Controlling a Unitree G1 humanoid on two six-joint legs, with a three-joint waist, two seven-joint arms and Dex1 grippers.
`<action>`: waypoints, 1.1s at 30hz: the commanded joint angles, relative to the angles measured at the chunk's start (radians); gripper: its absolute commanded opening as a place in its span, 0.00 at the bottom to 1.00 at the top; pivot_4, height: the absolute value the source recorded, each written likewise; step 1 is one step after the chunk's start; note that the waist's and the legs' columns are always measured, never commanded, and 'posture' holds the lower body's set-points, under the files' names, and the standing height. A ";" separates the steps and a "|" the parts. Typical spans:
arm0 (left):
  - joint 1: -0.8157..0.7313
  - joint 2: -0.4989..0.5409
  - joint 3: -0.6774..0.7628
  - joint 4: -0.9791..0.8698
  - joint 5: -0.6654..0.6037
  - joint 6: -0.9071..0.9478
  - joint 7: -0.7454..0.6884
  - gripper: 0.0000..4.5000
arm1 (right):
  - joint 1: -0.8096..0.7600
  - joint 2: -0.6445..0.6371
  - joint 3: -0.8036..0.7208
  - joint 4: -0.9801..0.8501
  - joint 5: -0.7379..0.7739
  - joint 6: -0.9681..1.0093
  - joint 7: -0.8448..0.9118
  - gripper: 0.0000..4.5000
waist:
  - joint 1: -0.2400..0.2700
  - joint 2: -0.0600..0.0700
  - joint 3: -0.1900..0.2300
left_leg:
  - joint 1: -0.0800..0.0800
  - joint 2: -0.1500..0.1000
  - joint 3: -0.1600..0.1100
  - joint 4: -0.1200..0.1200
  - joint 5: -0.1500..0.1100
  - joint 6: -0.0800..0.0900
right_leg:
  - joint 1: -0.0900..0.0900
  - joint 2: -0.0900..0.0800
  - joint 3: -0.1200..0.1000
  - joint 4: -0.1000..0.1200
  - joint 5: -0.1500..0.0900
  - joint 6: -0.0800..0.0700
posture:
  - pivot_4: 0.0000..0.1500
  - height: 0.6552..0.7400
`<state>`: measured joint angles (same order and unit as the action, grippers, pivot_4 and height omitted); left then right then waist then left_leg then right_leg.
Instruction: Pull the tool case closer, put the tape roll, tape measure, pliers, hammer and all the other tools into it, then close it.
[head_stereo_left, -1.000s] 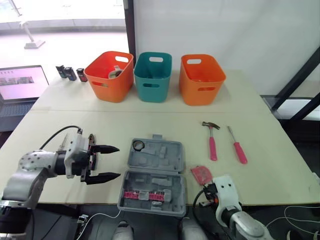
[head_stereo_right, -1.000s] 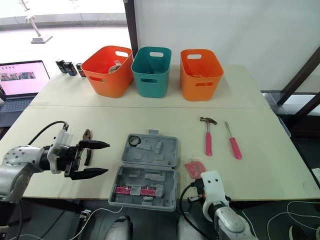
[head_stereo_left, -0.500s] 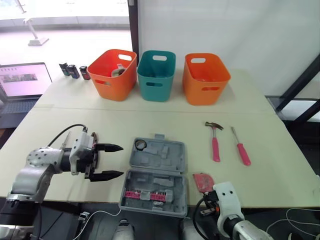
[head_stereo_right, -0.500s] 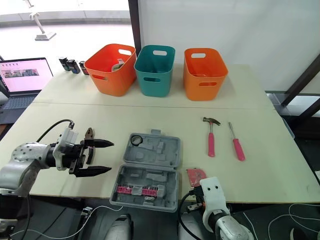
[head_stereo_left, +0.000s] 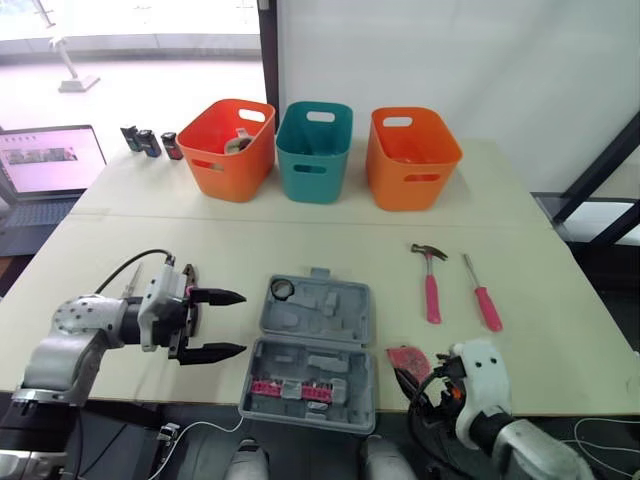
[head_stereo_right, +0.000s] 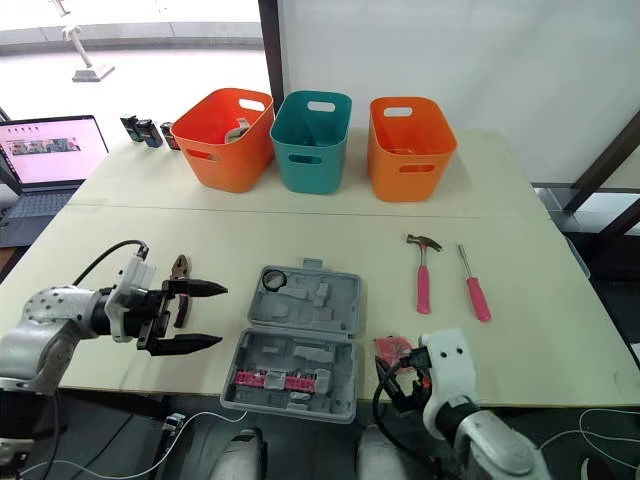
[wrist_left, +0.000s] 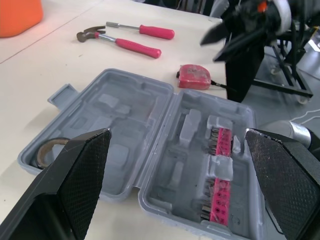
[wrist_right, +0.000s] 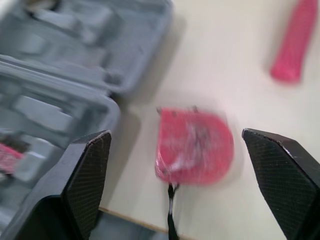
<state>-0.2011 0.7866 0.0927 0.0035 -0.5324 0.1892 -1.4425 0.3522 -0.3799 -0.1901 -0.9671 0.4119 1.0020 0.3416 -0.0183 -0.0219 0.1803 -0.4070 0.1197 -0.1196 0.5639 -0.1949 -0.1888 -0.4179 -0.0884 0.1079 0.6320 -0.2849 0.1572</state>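
Observation:
The grey tool case (head_stereo_left: 312, 345) lies open near the table's front edge. A tape roll (head_stereo_left: 281, 290) sits in its far half and a pink bit strip (head_stereo_left: 288, 389) in its near half. My left gripper (head_stereo_left: 215, 324) is open just left of the case, holding nothing, with the pliers (head_stereo_right: 179, 272) on the table behind it. A red tape measure (wrist_right: 197, 147) lies right of the case. My right gripper (wrist_right: 175, 135) is open and points at it from the table edge, not touching. Farther right lie the pink-handled hammer (head_stereo_left: 430, 280) and the screwdriver (head_stereo_left: 482, 295).
Two orange baskets (head_stereo_left: 232, 150) (head_stereo_left: 412, 158) and a teal one (head_stereo_left: 313, 152) stand in a row at the back. A laptop (head_stereo_left: 50, 165) and several small black items (head_stereo_left: 148, 143) sit at the far left. The table's front edge (head_stereo_left: 560, 405) runs by my right wrist.
My right gripper has gone from shut to wide open, and its wrist has shifted a little to the right. The left gripper has stayed open beside the case.

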 joint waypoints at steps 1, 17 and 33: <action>0.004 0.010 0.016 -0.036 -0.009 -0.001 0.005 1.00 | -0.096 -0.209 -0.113 0.095 0.099 -0.060 0.252 0.99 | 0.000 0.000 0.000 | 0.000 0.000 0.000 0.000 0.000 0.000 | 0.001 0.000 0.000 0.000 0.000 0.000 | 1.00 1.00; 0.012 0.008 0.023 -0.063 -0.008 -0.011 0.022 1.00 | -0.699 -0.611 0.485 0.987 -0.355 -1.044 1.085 0.99 | -0.002 0.004 0.003 | 0.000 0.000 0.000 0.011 -0.002 0.004 | 0.009 0.000 -0.002 0.000 -0.001 0.004 | 1.00 1.00; 0.046 0.025 0.046 -0.124 -0.021 0.022 0.069 1.00 | -0.775 -0.488 0.549 1.197 -0.470 -1.231 1.060 0.99 | 0.001 0.005 0.003 | 0.001 0.000 0.000 0.012 -0.002 0.003 | 0.011 0.000 -0.003 0.000 -0.001 0.004 | 1.00 1.00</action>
<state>-0.1568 0.7980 0.1075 -0.0932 -0.5352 0.2103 -1.3763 -0.4123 -0.8732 0.3612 0.2265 -0.0524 -0.2157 1.4018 -0.0176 -0.0169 0.1836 -0.4059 0.1196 -0.1194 0.5759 -0.1966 -0.1856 -0.4069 -0.0879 0.1052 0.6325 -0.2862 0.1611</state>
